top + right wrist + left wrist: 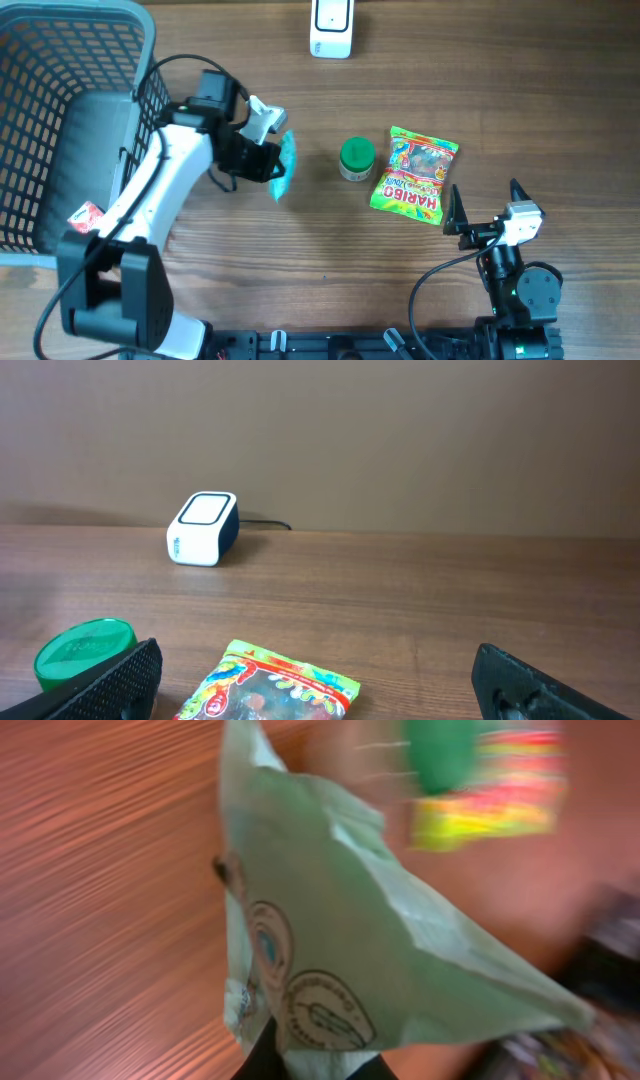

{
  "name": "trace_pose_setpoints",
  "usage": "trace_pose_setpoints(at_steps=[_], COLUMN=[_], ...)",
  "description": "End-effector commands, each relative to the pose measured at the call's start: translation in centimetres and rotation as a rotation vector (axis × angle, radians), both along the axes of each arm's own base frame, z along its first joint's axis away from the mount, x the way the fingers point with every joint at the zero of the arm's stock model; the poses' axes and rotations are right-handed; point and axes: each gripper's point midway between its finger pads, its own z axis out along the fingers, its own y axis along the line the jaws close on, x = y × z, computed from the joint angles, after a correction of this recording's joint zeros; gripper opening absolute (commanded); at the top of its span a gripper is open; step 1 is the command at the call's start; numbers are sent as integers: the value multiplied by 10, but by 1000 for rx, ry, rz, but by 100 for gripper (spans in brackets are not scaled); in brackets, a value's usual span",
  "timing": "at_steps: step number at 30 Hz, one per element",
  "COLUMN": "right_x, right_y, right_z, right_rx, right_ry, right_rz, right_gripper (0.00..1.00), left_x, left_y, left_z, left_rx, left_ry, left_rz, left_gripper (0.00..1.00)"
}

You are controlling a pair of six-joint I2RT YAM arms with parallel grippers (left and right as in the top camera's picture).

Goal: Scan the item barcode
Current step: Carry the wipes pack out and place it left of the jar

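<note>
The step in hand, as I judge it, is setting the teal packet (284,166) down on the table. To do that well the arm needs to come down and a little right, stopping short of the green-lidded jar (356,158) and the Haribo bag (416,173) on the right. It should then open the jaws and leave the packet resting there. The left wrist view is blurred and shows only round emblems on a creased face, with no barcode that I can make out, so the packet may have to be rotated to bring the code round. The thin film could also bow or slip, so a slow approach is wiser. The left gripper (268,158) is pressed together on one end of the packet, which appears lifted off the table (300,260) and shows nearly edge-on from overhead, just right of the basket (142,35) and well short of the scanner. The left arm runs from its base at the near left diagonally up along the basket's right wall, its white forearm sloping far and right and the wrist bent toward the middle of the table. The right gripper (483,192) rests at the near right with its jaws spread wide and nothing between them, pointing toward the far side, with the Haribo bag just beyond its tips.
</note>
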Motion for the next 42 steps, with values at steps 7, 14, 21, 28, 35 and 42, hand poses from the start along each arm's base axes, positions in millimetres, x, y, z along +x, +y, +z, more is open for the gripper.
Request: trace_pose_setpoints(at_steps=[7, 14, 21, 28, 35, 42], right_x=[0, 0, 0, 0, 0, 0], right_y=[-3, -3, -3, -3, -3, -3], right_z=[2, 2, 2, 2, 2, 2], right_rx=[-12, -11, -12, -11, -11, -11], right_ry=[-10, -10, -10, -10, -10, -10], right_rz=[-15, -15, -15, -15, -15, -15], right_gripper=[100, 100, 100, 100, 100, 100], left_x=[28, 21, 22, 41, 44, 9], left_y=[-19, -58, -91, -79, 5, 170], left_z=[-19, -61, -52, 58, 193, 287], left_rx=[252, 273, 226, 107, 146, 116], left_ry=[-84, -32, -93, -240, -644, -862], left_rz=[373, 381, 317, 363, 578, 1101], left_gripper=[4, 13, 100, 100, 100, 100])
